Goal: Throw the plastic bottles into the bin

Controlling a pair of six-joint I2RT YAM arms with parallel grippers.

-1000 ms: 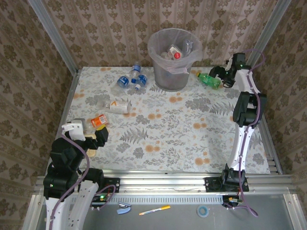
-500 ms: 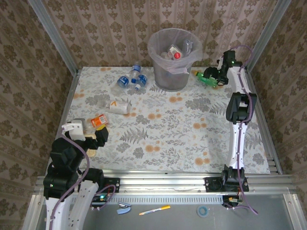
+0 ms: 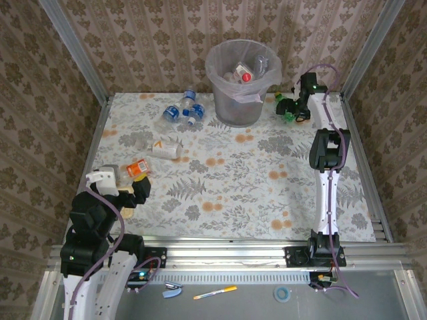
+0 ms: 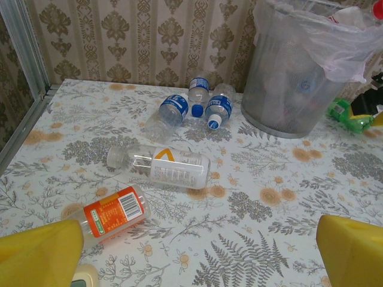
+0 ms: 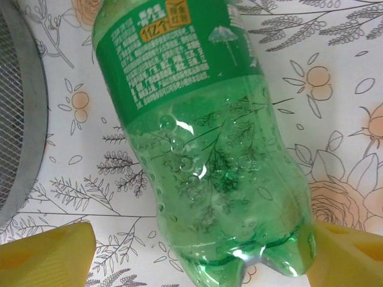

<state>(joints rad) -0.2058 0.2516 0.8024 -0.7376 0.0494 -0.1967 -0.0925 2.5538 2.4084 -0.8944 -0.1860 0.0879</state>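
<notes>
Six plastic bottles [image 4: 173, 169] on the tabletop [image 4: 287, 227], one bin [image 4: 287, 89].
Left fingers [image 4: 36, 251] spread; right fingers [image 5: 48, 254] spread around the green bottle [image 5: 203, 149].

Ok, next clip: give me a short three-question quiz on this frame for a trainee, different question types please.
1. True or false: the green bottle lies inside the bin.
2. The right gripper is: A) shut on a cap; B) open, fingers either side of the green bottle; C) hovering over the bin's mouth.
3. What colour is the label on the bottle nearest the left gripper?
Key: 1 false, it lies beside the bin; 2 B; 3 orange.
</notes>
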